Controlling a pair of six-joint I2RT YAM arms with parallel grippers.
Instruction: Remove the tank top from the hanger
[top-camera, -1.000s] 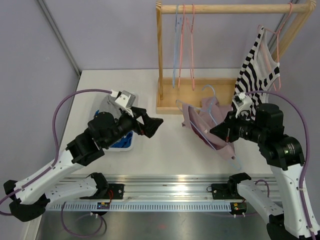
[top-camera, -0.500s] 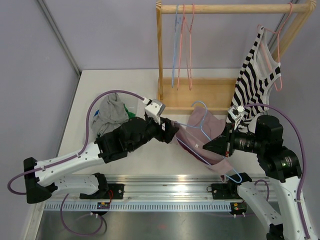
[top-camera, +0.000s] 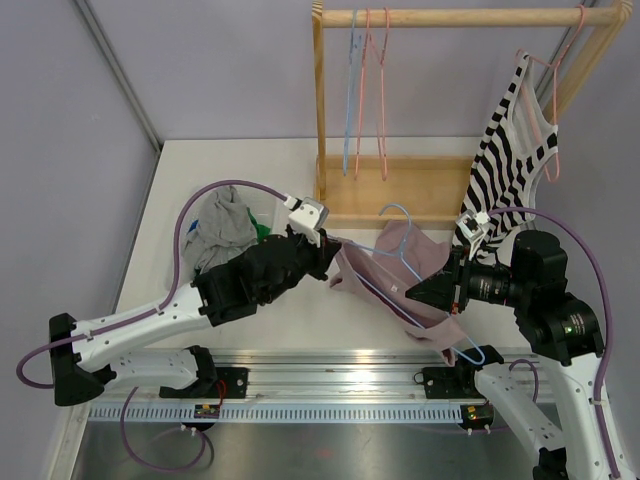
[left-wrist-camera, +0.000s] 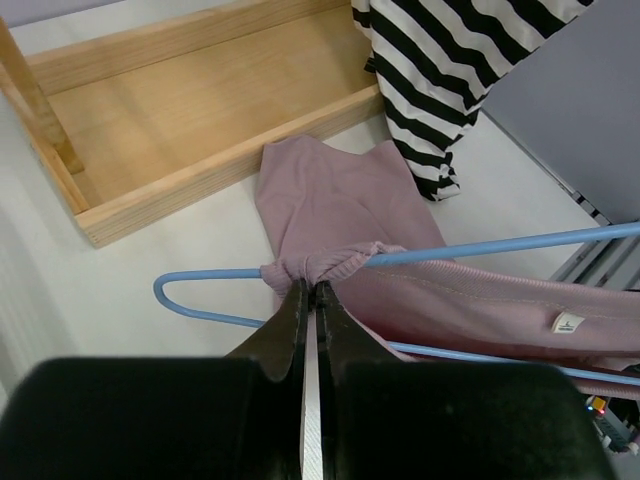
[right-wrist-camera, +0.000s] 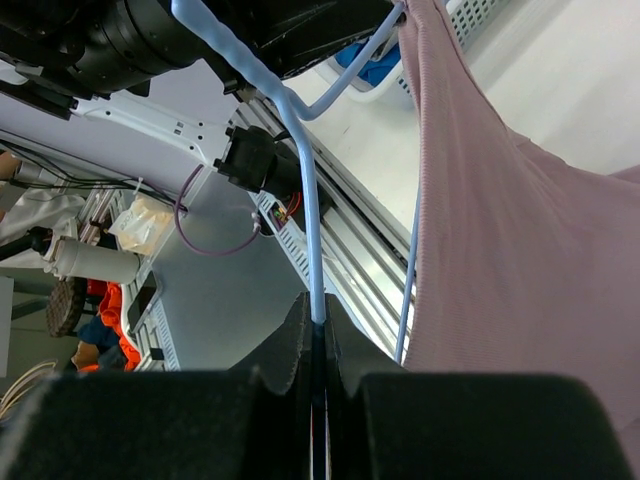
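Observation:
A pink tank top (top-camera: 418, 252) hangs on a blue wire hanger (top-camera: 395, 212) held above the table between the two arms. My left gripper (top-camera: 335, 262) is shut on the bunched shoulder strap (left-wrist-camera: 322, 266) at the hanger's left end (left-wrist-camera: 200, 283); its jaws pinch the fabric at their tips (left-wrist-camera: 311, 290). The garment's body (left-wrist-camera: 340, 200) trails down onto the table. My right gripper (top-camera: 412, 292) is shut on the hanger's wire (right-wrist-camera: 305, 200), which runs straight into its jaws (right-wrist-camera: 315, 322). Pink fabric (right-wrist-camera: 500, 250) drapes to the right of that wire.
A wooden clothes rack (top-camera: 400, 195) stands at the back, with a blue and a pink hanger (top-camera: 365, 90) on its rail. A black-and-white striped top (top-camera: 510, 150) hangs at its right end. A pile of grey and green clothes (top-camera: 220, 225) lies at the left.
My left arm swung from the clothes pile over to the hanger, and its open jaws closed on the tank top's strap. The right gripper brought the hanger nearer.

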